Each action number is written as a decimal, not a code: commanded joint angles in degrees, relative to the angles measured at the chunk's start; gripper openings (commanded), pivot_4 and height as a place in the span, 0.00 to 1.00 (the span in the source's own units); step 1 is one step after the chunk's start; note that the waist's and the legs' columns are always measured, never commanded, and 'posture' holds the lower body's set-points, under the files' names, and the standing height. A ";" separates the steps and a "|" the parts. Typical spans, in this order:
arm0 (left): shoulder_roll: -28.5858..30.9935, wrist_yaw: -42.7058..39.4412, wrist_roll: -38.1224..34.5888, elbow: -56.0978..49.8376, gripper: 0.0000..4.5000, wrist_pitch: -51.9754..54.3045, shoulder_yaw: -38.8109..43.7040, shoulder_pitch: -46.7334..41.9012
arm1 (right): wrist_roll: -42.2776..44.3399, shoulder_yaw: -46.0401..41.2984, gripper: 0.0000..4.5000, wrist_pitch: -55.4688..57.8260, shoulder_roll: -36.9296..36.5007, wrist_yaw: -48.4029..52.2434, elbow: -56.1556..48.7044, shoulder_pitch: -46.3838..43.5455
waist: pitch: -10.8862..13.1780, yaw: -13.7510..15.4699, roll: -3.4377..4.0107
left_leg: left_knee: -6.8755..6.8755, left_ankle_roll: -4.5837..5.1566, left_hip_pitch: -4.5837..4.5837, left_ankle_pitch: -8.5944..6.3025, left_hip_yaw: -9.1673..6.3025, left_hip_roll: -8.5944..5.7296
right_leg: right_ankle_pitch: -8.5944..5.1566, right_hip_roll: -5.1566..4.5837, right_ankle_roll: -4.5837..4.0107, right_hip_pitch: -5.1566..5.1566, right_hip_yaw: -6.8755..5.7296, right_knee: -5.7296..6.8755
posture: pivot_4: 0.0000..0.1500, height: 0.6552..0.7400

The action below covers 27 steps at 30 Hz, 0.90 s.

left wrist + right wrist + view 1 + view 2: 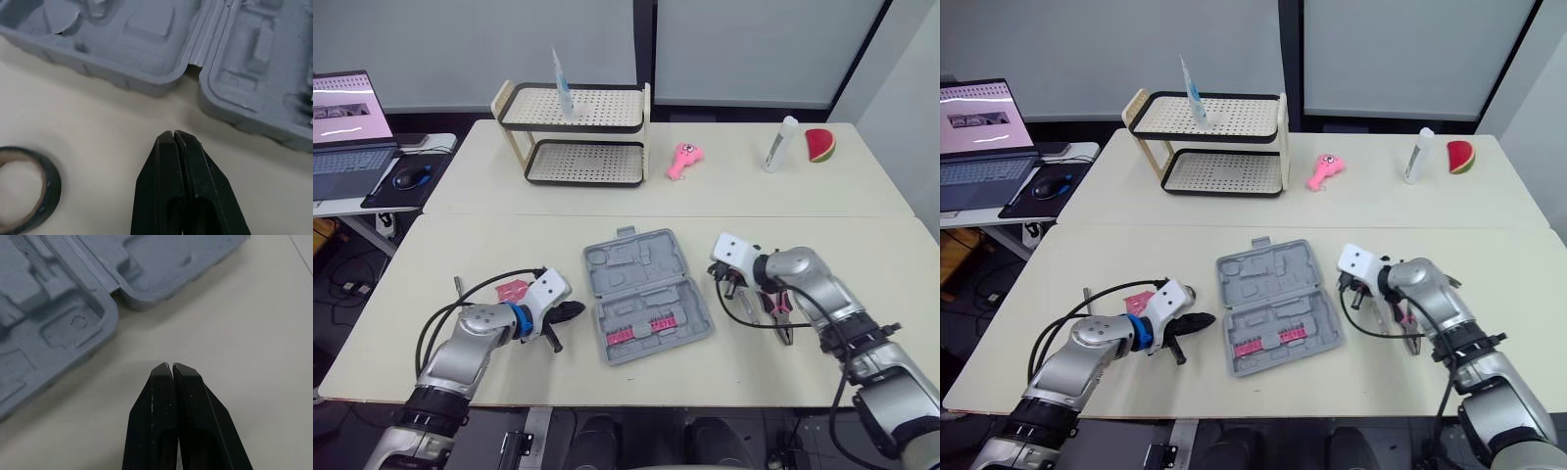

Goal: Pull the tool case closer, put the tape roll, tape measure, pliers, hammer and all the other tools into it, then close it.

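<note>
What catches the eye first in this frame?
An open grey plastic tool case lies in the middle of the near table. The black-fingered left gripper and right gripper flank it, jaws shut and empty. A black tape roll lies on the table near the left gripper.

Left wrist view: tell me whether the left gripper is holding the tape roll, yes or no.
No: the left gripper is shut on nothing, and the tape roll lies on the table apart from it.

Silver arms (470, 345), black cables (429, 328), black fingers (161, 186)
</note>
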 commanded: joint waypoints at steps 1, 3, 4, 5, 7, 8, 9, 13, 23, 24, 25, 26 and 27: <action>-0.70 -0.51 0.75 1.24 0.00 -1.03 -0.55 -1.36 | -1.23 -0.13 0.00 -2.29 1.49 -0.07 3.63 -2.67 | 0.00 0.01 0.00 | 0.00 -0.02 -0.04 0.01 0.00 0.00 | 0.00 0.00 0.00 -0.05 -0.01 0.01 | 1.00 0.87; -1.03 -0.83 0.96 1.69 0.00 -1.13 -0.93 -1.82 | -1.76 0.06 0.00 -3.10 2.49 -0.03 5.61 -3.42 | 0.00 -0.03 0.01 | 0.01 -0.10 -0.07 0.06 0.01 -0.01 | 0.00 -0.01 0.00 -0.12 0.01 0.06 | 1.00 0.87; -1.19 -1.04 1.03 1.77 0.00 -1.02 -1.15 -1.99 | -1.94 0.12 0.00 -3.42 2.85 0.09 6.33 -3.70 | 0.00 -0.03 0.01 | 0.01 -0.12 -0.07 0.07 0.00 -0.01 | 0.00 -0.01 0.00 -0.13 0.01 0.11 | 1.00 0.87; -1.39 -1.19 1.12 1.85 0.00 -0.99 -1.33 -2.15 | -2.00 0.10 0.00 -3.59 3.24 0.28 6.87 -3.92 | 0.00 -0.03 0.01 | 0.02 -0.14 -0.07 0.08 -0.01 0.00 | 0.00 -0.01 0.00 -0.16 0.00 0.18 | 1.00 0.87; -1.89 -1.34 1.41 2.07 0.00 -1.02 -1.58 -2.49 | -2.22 0.08 0.00 -3.90 3.85 0.66 7.56 -4.20 | -0.01 -0.03 0.01 | 0.04 -0.15 -0.06 0.09 0.00 -0.01 | 0.00 -0.01 0.00 -0.21 0.01 0.32 | 1.00 0.87; -2.12 -1.47 1.62 2.40 0.00 -1.18 -1.66 -2.78 | -2.34 0.05 0.00 -3.96 4.16 0.77 7.85 -4.33 | -0.01 -0.03 0.00 | 0.05 -0.16 -0.06 0.09 -0.01 0.00 | 0.00 -0.01 0.00 -0.22 0.00 0.35 | 1.00 0.87; -2.33 -1.48 1.94 2.80 0.00 -1.55 -1.79 -3.08 | -2.41 0.01 0.00 -3.94 4.41 0.94 8.03 -4.37 | -0.01 -0.03 0.00 | 0.05 -0.16 -0.06 0.09 -0.01 0.00 | 0.00 -0.01 0.00 -0.22 0.00 0.38 | 1.00 0.87; -3.24 -1.55 2.76 4.47 0.00 -2.92 -2.17 -4.47 | -2.50 0.14 0.00 -3.83 5.01 2.28 7.55 -3.99 | -0.02 -0.04 0.00 | 0.06 -0.16 -0.05 0.10 -0.01 0.00 | 0.00 0.00 0.00 -0.26 0.00 0.44 | 1.00 0.87; -4.69 -4.28 2.97 5.49 0.00 -3.31 -3.83 -6.46 | -1.59 0.03 0.00 -2.73 4.06 6.95 2.70 -1.33 | -0.02 0.01 0.01 | 0.08 -0.17 -0.06 0.11 -0.02 -0.02 | 0.00 -0.02 0.00 -0.30 -0.02 0.54 | 1.00 0.87; -4.72 -4.50 3.10 5.54 0.00 -3.42 -3.97 -6.55 | -1.50 -0.01 0.00 -2.47 3.89 7.33 2.01 -1.01 | -0.02 0.01 0.01 | 0.08 -0.17 -0.06 0.11 -0.02 -0.03 | 0.00 -0.02 0.00 -0.30 -0.01 0.54 | 1.00 0.87; -4.82 -4.81 3.26 5.64 0.00 -3.53 -4.19 -6.69 | -1.24 -0.19 0.00 -1.66 3.52 7.85 0.63 -0.34 | -0.02 0.03 0.01 | 0.08 -0.17 -0.07 0.11 -0.02 -0.03 | 0.00 -0.02 0.00 -0.29 -0.02 0.54 | 1.00 0.87; -4.84 -5.06 3.36 5.54 0.00 -3.55 -4.24 -6.67 | -1.08 -0.34 0.00 -0.90 3.25 8.15 -0.57 0.21 | -0.02 0.05 0.00 | 0.09 -0.17 -0.07 0.11 -0.02 -0.03 | 0.00 -0.02 0.00 -0.29 -0.02 0.53 | 1.00 0.87; -4.93 -5.41 3.46 5.53 0.00 -3.63 -4.41 -6.76 | -0.76 -0.58 0.00 0.07 2.91 8.62 -2.06 0.94 | -0.02 0.07 0.00 | 0.09 -0.17 -0.07 0.11 -0.03 -0.03 | 0.00 -0.02 0.00 -0.29 -0.02 0.53 | 1.00 0.87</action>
